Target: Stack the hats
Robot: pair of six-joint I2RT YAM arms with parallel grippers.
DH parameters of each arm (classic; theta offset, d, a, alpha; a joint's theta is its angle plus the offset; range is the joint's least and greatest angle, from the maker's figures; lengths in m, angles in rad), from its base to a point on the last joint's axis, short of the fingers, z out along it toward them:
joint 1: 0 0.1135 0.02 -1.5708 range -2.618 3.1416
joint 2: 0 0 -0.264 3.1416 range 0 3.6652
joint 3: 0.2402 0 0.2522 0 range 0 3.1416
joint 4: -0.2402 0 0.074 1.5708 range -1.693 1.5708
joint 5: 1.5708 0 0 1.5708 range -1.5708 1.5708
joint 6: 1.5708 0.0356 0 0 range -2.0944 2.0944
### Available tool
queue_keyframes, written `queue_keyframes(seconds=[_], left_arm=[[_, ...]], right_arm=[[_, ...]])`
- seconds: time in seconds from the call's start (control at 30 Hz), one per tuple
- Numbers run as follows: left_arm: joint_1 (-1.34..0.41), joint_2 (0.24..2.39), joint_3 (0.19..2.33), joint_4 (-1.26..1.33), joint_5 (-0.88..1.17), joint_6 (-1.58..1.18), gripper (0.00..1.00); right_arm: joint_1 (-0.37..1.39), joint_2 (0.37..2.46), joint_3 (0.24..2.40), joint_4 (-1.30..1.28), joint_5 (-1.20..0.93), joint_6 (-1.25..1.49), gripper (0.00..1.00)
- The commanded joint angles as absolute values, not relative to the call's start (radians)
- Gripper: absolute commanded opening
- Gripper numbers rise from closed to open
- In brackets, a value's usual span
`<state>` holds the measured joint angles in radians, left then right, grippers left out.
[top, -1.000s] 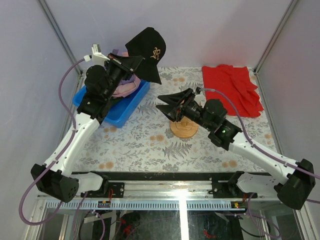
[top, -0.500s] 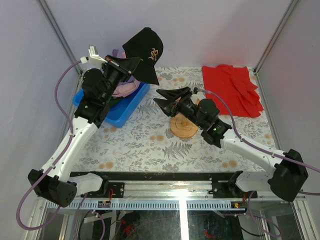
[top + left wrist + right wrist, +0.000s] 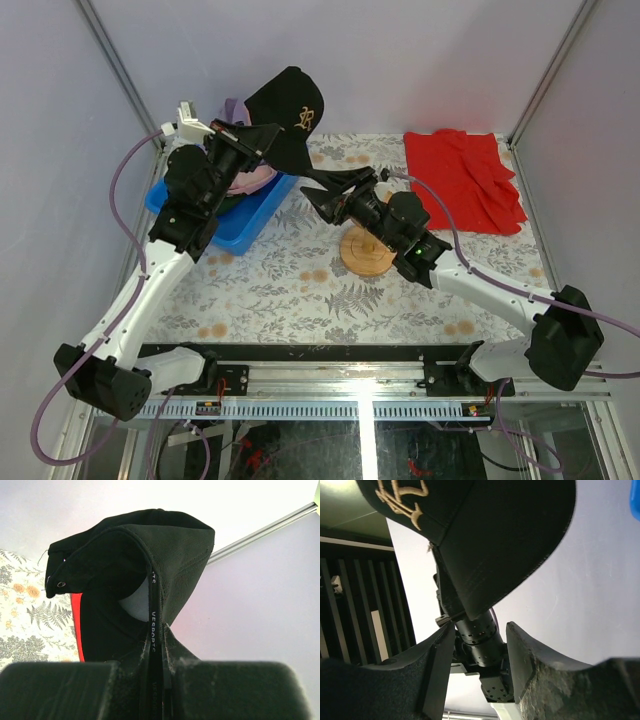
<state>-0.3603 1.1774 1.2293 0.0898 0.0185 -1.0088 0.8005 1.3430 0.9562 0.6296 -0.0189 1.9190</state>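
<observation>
- The tabletop is covered with a pale sheet printed with grey ferns and small orange flowers.
- Plain pale lavender-grey walls close in the back and both sides, and slanting metal frame posts run up the two back corners.
- A slotted metal rail crosses the near edge, where both arm bases are bolted.
- A blue bin sits at the back left of the tabletop. The pink cap lies in it, and a bit of the lavender cap shows behind the left arm.
- A crumpled red cloth lies flat in the back right corner, well apart from the bin.
- A round wooden stand sits near the middle of the tabletop, partly hidden under the right arm.
- The left tool is clamped on the black cap. It holds the cap in the air above the far end of the bin, gold emblem facing out and brim hanging down.
- The left wrist view shows the cap's fabric pinched tight between the pads.
- The right tool has its jaws apart with nothing between them, just beside and below the cap's brim.
</observation>
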Motion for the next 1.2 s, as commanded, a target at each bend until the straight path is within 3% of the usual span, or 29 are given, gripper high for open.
queue_keyframes(seconds=[0.0, 0.27, 0.47, 0.8, 1.17], left_arm=[[-0.368, 1.14, 1.219, 0.141, -0.016, -0.996, 0.0], [-0.368, 1.129, 1.203, 0.15, 0.004, -1.021, 0.0], [-0.369, 1.099, 1.174, 0.15, 0.005, -1.036, 0.0], [-0.368, 1.052, 1.121, 0.158, 0.028, -1.067, 0.0], [-0.389, 1.024, 1.029, 0.232, 0.095, -1.151, 0.0]], right_arm=[[0.807, 1.332, 1.019, 0.704, 0.02, 1.897, 0.52], [0.797, 1.395, 1.063, 0.728, 0.025, 1.906, 0.52], [0.775, 1.436, 1.118, 0.716, 0.028, 1.891, 0.46], [0.701, 1.372, 1.092, 0.664, 0.055, 1.83, 0.35], [0.624, 1.318, 1.099, 0.581, 0.064, 1.748, 0.34]])
